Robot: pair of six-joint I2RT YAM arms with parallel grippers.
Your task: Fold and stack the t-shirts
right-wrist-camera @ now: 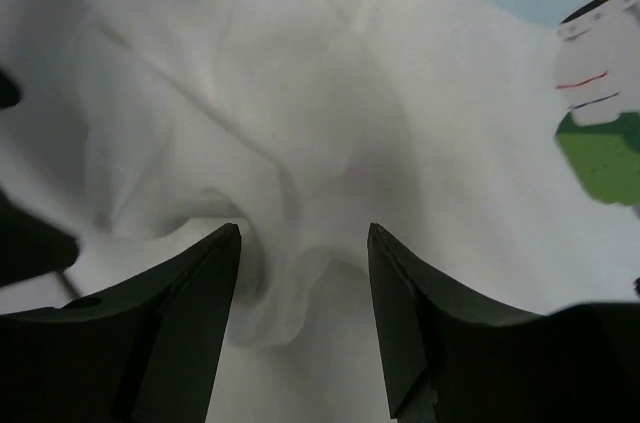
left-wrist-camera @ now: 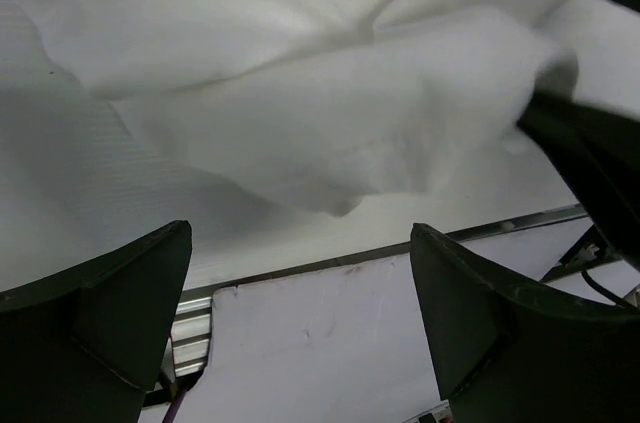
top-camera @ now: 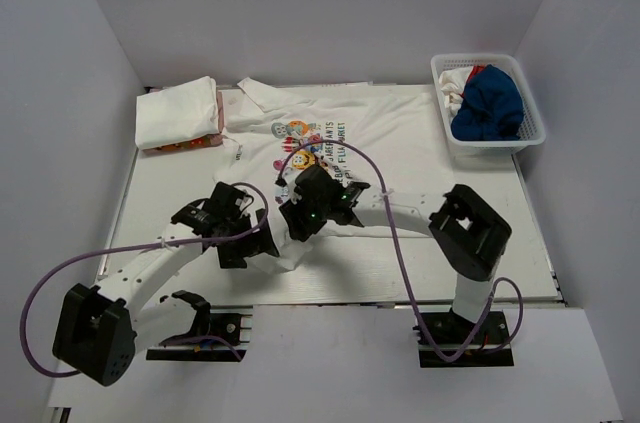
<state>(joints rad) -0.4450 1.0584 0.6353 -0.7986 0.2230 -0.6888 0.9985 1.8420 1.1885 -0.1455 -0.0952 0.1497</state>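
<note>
The right pincer (right-wrist-camera: 303, 233) is standing with its jaws apart, and a loose fold of white cloth is lying between them unclamped. Just beside it, the left pincer (left-wrist-camera: 300, 235) is gaping wide over the hem and gripping nothing. Both are working at the near edge of the printed t-shirt (top-camera: 395, 133), which is lying spread across the middle of the worktop (top-camera: 450, 248) with its cartoon print facing up.

At the far right corner, one white lattice basket (top-camera: 441, 65) is holding a crumpled blue t-shirt (top-camera: 490, 103) and some white cloth (top-camera: 458, 83) with a touch of red. At the far left corner, a folded white t-shirt (top-camera: 178, 108) is sitting on another folded piece (top-camera: 185, 144) showing an orange-red print.

The left arm (top-camera: 150, 268) is bending rightward from its base. The right arm (top-camera: 400, 213) is reaching low and leftward, and the two are meeting near the middle of the worktop's near edge.
</note>
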